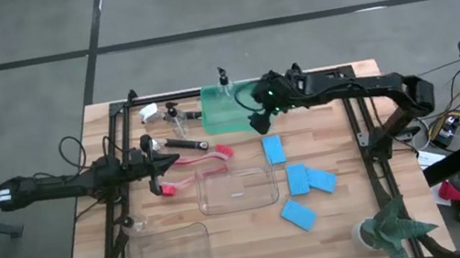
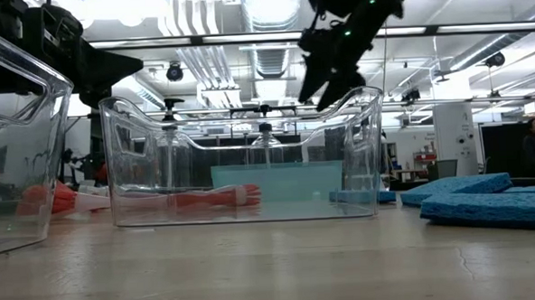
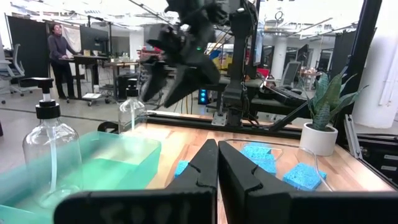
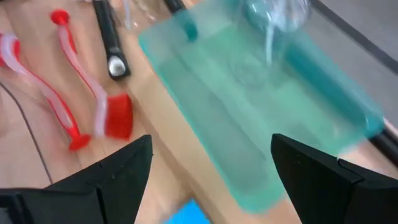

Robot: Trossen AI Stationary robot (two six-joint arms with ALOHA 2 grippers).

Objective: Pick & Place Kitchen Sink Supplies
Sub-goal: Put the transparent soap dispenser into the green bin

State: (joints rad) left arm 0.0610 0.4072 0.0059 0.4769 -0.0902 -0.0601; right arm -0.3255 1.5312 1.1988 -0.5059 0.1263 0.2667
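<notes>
Hovering spread wide and empty over the green tray (image 1: 225, 111), my right claw (image 1: 258, 117) risks toppling the pump bottle (image 1: 223, 82) standing inside it; four blue sponges (image 1: 273, 149) lie nearby; my left claw (image 1: 164, 164) waits clenched.

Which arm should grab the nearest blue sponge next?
Probably right. Its tool hangs open beside the green tray, just above that sponge; the left tool is shut, over the brushes.

The right gripper (image 1: 260, 122) hangs at the edge of the green tray (image 1: 226, 118), above four blue sponges (image 1: 299, 179). The left gripper (image 1: 164, 163) lies near the red brushes (image 1: 202, 159).
</notes>
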